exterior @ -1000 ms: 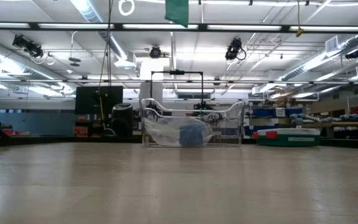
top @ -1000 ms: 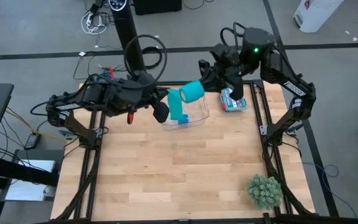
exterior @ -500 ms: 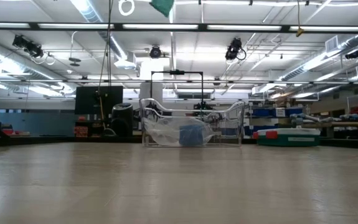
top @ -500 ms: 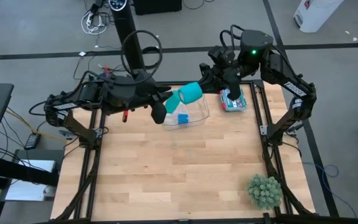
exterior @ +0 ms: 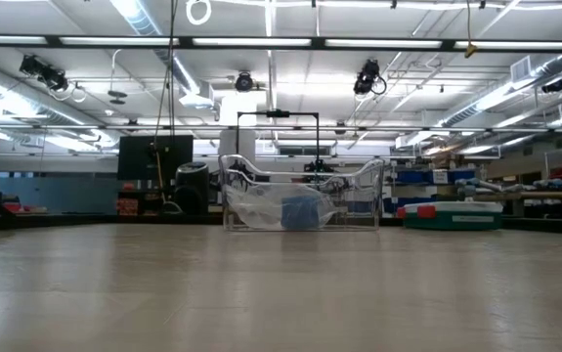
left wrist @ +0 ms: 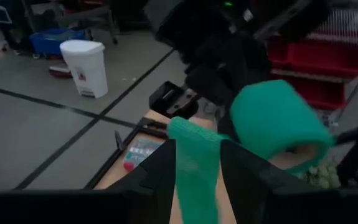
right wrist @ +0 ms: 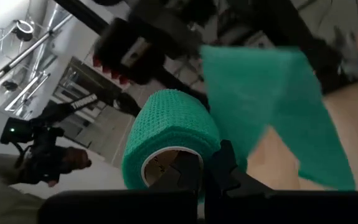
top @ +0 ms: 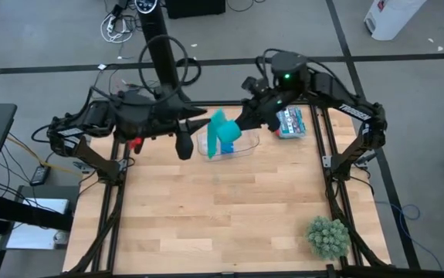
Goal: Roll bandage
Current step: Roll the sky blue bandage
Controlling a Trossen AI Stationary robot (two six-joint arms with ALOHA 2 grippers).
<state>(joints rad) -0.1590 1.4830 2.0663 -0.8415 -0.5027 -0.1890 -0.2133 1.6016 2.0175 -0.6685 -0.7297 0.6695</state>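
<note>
High view: both arms meet over the back of the table, above a clear plastic bin (top: 241, 145). The bandage (top: 223, 131) hangs in the air between them, teal coil toward the right gripper (top: 246, 122), loose tail drooping toward the left gripper (top: 184, 139). A flat packet (top: 289, 122) lies just beside the bin, a small plant (top: 328, 236) sits well apart at the front corner. Low view: neither arm nor bandage shows, only the clear bin (exterior: 300, 203) with a blue roll (exterior: 300, 211) inside, on the table (exterior: 281, 293). Left wrist view: the left gripper (left wrist: 197, 163) has its fingers parted, and the bandage tail (left wrist: 194, 168) runs between them, not pinched as far as I can tell; the coil (left wrist: 275, 127) sits just beyond. Right wrist view: the right gripper (right wrist: 188, 177) is clamped on the coil (right wrist: 169, 134), one finger seems to go into the core, tail (right wrist: 272, 99) fanning away toward the other arm. Step, I'd judge: mid-winding, coil partly built, a length of tail not yet wound on. Next move likely needs the left to get a hold on the tail closer to the coil and keep it taut while the right turns the coil; slack would let the wrap go skewed.
</note>
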